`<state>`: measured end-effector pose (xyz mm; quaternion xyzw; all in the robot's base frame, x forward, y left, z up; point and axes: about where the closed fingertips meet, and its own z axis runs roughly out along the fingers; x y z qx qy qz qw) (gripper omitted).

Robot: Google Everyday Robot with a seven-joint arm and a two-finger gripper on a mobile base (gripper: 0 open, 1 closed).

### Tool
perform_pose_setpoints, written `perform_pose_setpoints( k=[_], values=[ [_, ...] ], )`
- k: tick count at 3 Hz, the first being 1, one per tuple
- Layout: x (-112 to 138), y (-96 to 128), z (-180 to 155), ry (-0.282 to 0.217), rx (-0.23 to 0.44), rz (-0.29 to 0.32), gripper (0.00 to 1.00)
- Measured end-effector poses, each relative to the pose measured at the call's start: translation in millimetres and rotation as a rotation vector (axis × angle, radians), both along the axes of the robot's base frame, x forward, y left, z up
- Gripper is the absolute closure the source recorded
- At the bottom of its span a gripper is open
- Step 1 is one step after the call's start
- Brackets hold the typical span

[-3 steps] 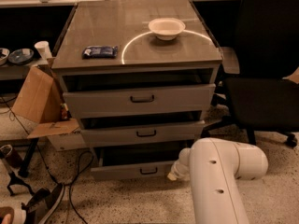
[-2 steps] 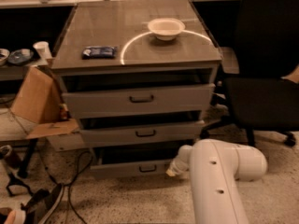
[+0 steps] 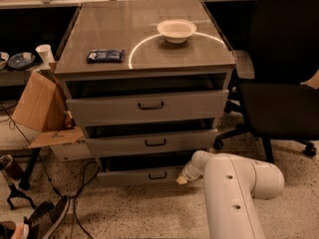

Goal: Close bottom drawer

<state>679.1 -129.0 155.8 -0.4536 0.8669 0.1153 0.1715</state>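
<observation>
One push left, we judge: bottom drawer sits lowest in the cabinet, slightly out. Our tool is at its front's right end, spread or pressed together we cannot tell. Pushing so off-centre could skew it or slip off the corner

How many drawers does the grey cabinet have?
3: top drawer, middle drawer, bottom drawer, stacked downward. The gripper is at the bottom drawer's right end.
</observation>
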Motion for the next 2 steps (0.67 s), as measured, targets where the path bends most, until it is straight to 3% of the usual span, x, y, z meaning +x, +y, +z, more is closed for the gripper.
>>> perform_pose_setpoints(
  k=[1,2],
  values=[
    [2.9,-1.0,0.3,-0.009,0.003,0.005,0.00],
    [8.0,-4.9,1.3,-0.033,0.012,0.018,0.00]
  ],
)
